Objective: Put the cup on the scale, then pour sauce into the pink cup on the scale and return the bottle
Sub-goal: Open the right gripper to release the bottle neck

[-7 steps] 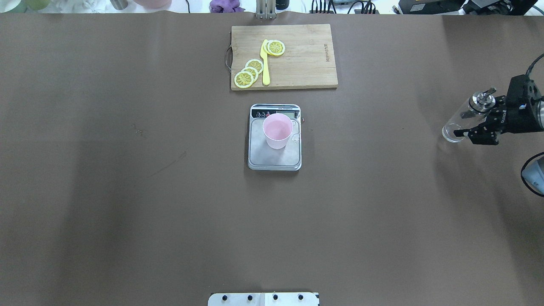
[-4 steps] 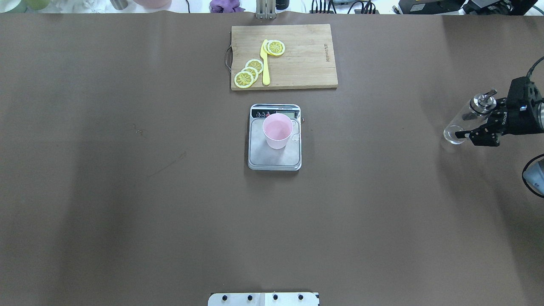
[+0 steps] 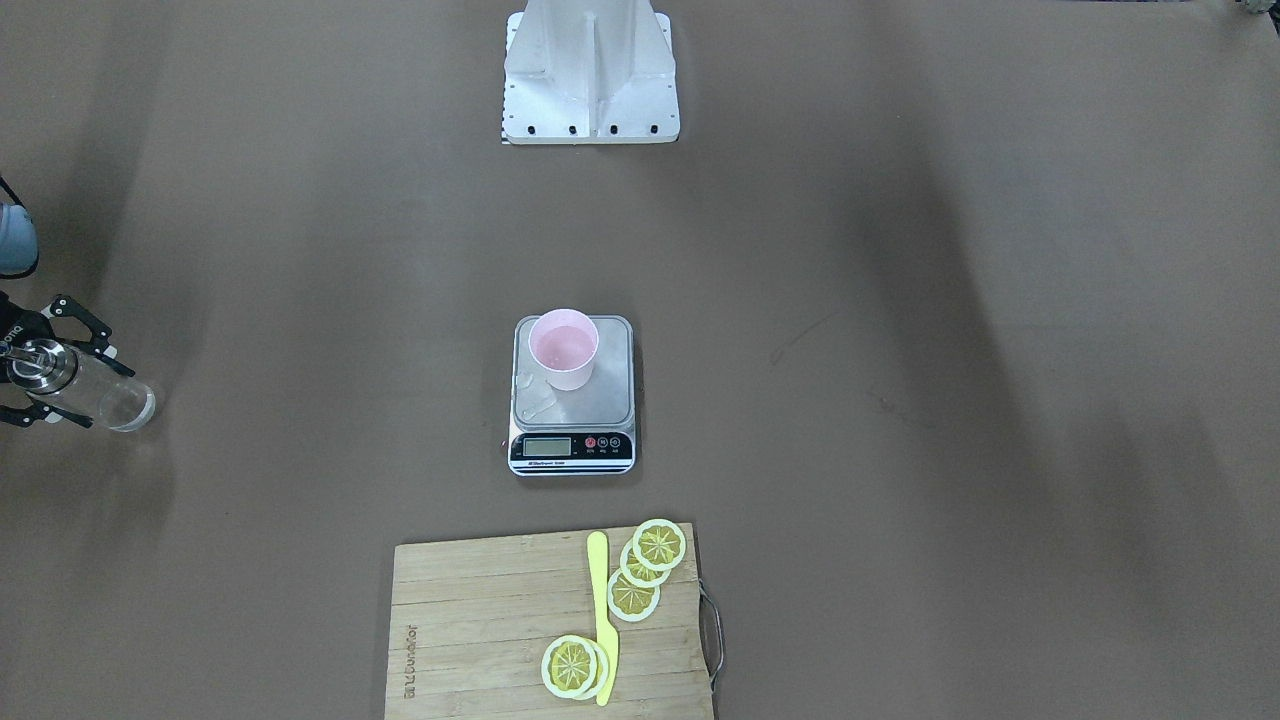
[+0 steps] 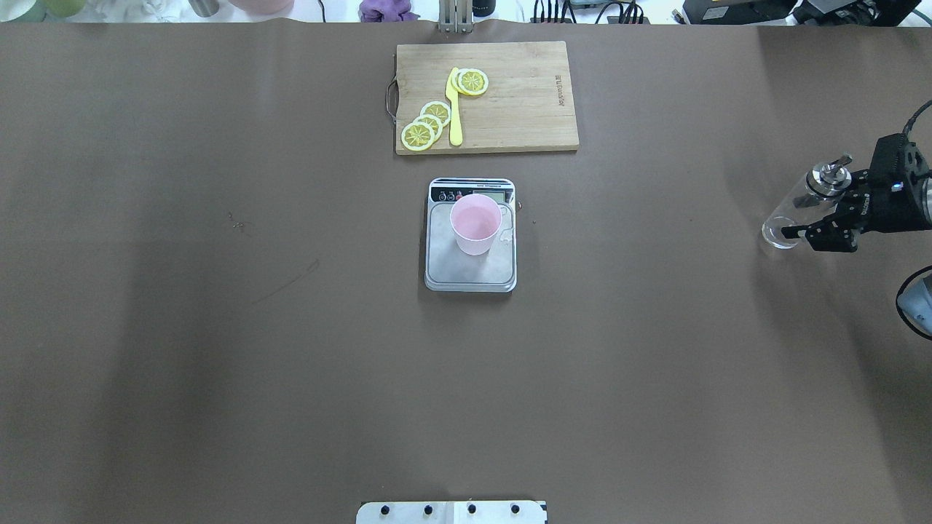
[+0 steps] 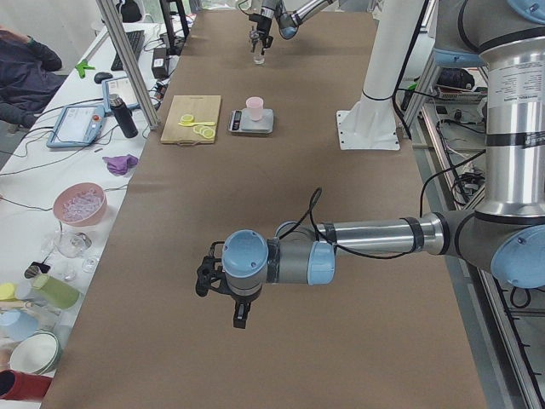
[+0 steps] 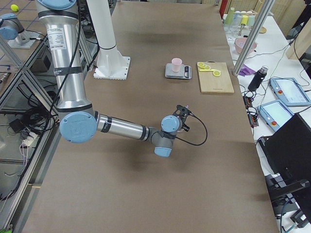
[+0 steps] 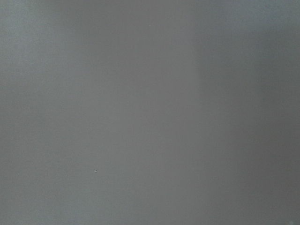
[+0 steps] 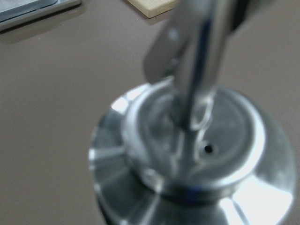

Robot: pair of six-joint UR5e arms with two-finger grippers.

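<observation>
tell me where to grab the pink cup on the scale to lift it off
Pinch the cup across its wall just under the rim, coming down from above. It stands upright and open-topped on the scale, and it tapers toward the base, so a high grip likely resists slipping.

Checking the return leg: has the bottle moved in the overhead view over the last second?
Yes, slightly. The bottle, held in the right pincer, has drifted rightward in the overhead view, farther from the scale and toward the table's right edge.
</observation>
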